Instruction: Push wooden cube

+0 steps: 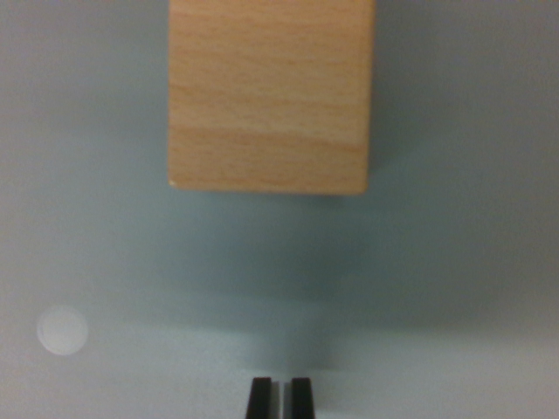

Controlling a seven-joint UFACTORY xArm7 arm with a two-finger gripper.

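Looking down through the wrist camera, we see the wooden cube (271,92) filling the upper middle of the view, its top edge cut off by the frame. It is pale, honey-coloured wood with soft horizontal grain bands, and its near edge is crisp and straight. It rests on a smooth grey-green tabletop (454,279) and throws a soft shadow toward us.

At the bottom edge, a little right of the cube's centre line, we see the gripper (280,399): two dark fingertips pressed almost together, with only a thin sliver of light between them and nothing held. They sit well apart from the cube, with bare table between.

A faint, pale round spot (62,331) marks the surface at the lower left of the wrist view; we cannot tell what it is.

We judge the main risk to be an off-centre contact. Narrow, closed tips meeting the broad face away from its middle could spin the cube rather than slide it straight. Coming in too high might tip it or ride over its edge.
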